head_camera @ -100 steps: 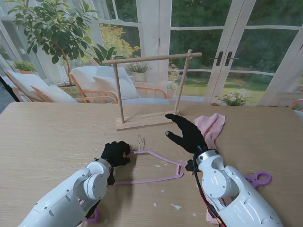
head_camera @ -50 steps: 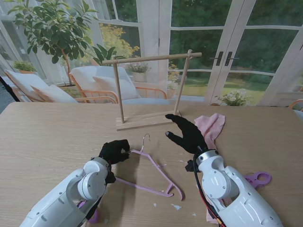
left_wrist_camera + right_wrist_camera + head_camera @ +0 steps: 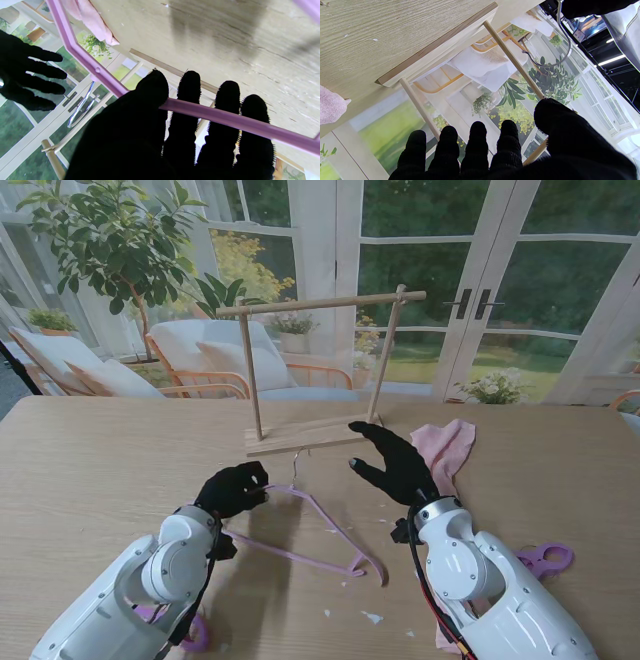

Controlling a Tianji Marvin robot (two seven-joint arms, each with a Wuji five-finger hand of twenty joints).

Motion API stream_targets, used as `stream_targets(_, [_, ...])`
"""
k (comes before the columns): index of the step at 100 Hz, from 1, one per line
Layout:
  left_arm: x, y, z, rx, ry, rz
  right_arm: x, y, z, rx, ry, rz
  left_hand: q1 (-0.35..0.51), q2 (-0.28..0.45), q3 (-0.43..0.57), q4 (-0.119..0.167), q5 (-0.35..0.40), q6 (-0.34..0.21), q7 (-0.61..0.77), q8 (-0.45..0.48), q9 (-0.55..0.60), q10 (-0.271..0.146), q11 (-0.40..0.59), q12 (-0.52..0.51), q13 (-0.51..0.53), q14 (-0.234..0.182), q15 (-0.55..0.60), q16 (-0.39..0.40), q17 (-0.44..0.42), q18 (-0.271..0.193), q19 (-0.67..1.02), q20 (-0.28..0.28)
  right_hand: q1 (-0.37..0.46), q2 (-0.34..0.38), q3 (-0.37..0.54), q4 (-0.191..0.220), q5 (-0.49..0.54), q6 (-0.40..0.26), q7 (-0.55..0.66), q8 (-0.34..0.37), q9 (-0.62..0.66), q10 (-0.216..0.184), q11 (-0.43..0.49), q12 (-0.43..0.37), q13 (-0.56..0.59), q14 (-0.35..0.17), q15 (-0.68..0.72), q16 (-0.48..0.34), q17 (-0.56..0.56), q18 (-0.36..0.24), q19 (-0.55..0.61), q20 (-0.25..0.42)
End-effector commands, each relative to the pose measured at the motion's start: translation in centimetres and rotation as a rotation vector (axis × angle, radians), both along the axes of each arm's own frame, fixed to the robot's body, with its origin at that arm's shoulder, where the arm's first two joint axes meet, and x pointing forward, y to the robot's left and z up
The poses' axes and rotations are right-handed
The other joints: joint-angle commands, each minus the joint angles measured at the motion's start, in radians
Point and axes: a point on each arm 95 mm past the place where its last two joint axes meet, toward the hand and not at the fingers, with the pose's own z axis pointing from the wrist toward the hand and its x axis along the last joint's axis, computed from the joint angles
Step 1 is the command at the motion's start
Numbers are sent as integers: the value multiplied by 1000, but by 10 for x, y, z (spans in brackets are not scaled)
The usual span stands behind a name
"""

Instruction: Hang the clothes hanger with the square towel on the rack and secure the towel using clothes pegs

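A pink plastic clothes hanger (image 3: 320, 532) with a metal hook (image 3: 297, 464) hangs tilted above the table, its far end raised. My left hand (image 3: 232, 488) is shut on its sloping arm; in the left wrist view the thumb and fingers (image 3: 186, 105) pinch the pink bar (image 3: 225, 120). My right hand (image 3: 392, 460) hovers open, fingers spread, between the hanger and the pink square towel (image 3: 446, 446), which lies crumpled on the table at the right. The wooden rack (image 3: 320, 365) stands farther from me, its rail bare. A purple peg (image 3: 545, 559) lies by my right forearm.
Another purple peg (image 3: 190, 638) lies partly hidden under my left forearm. Small white scraps (image 3: 371, 617) dot the table nearer to me. The rack's base (image 3: 437, 47) and posts fill the right wrist view. Glass doors and plants stand behind the table.
My left hand has lifted the hanger off the table and carried it farther from me, toward the rack; the hook has risen. The right hand has stayed still.
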Motion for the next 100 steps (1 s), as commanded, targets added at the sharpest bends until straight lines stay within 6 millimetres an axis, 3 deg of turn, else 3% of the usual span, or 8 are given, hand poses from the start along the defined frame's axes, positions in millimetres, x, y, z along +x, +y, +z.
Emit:
stream_targets(1, [-2,0,6,-22,-9,-5,-2,5,-1,3,11,11,37,32,0,14,31,-50,27,26,33,30,50,39,37,39,62,38,20,44,84,42,9,13,16,48,-1,-22,10,17,-23,-32,4,4,-32,-32,4,1,3,-38,-26,249])
stream_targets(23, [-5,8,22,-108,-50,38,-1,5,-2,3,9,11,78,68,-62,22,-6,-54,33,79,69,21,271,170,131,98,271,202,130,114,201,167,9,13,19,48,-1,-22,10,18,-23,-29,5,5,-31,-32,6,2,6,-38,-24,250])
stream_targets(50, [-7,17,43,-195,-93,66,0,6,-3,2,12,11,125,134,-194,44,-62,-53,46,127,81,-18,522,291,279,77,558,369,319,171,345,464,10,13,21,48,1,-21,11,19,-23,-29,6,5,-32,-31,8,3,9,-37,-21,251])
stream_targets(62, [-7,19,50,-244,-102,74,0,7,-3,0,10,13,131,155,-237,50,-77,-57,45,139,97,-25,565,329,356,61,654,391,447,173,444,522,9,13,22,47,0,-20,11,19,-23,-29,7,5,-32,-31,8,4,9,-37,-19,252])
stream_targets(75, [-7,21,53,-295,-114,76,0,7,-2,-1,7,15,148,186,-313,64,-87,-47,46,146,115,-38,608,375,428,23,759,403,590,173,576,515,9,11,22,47,2,-19,12,19,-22,-29,9,6,-31,-30,10,4,10,-37,-18,252])
stream_targets(83, [-7,22,54,-323,-125,76,1,7,-2,-1,3,15,159,212,-378,75,-82,-43,51,147,138,-52,643,403,482,-14,829,398,708,153,692,444,9,10,23,47,2,-16,12,20,-22,-29,11,7,-30,-32,12,6,11,-37,-18,252])
stream_targets(89, [-6,22,55,-334,-130,76,1,7,-2,-2,2,14,161,230,-427,83,-78,-46,57,152,157,-74,667,420,528,-57,879,380,802,91,809,301,9,9,24,47,2,-16,12,20,-22,-29,12,8,-30,-32,13,6,11,-36,-17,252])
stream_targets(100, [-6,24,56,-353,-140,79,1,7,-2,-4,-1,13,119,246,-470,87,-55,-36,80,169,194,-123,714,444,600,-116,930,363,816,-18,924,309,11,2,26,47,4,-10,13,20,-21,-28,14,9,-29,-31,16,7,14,-35,-16,253])
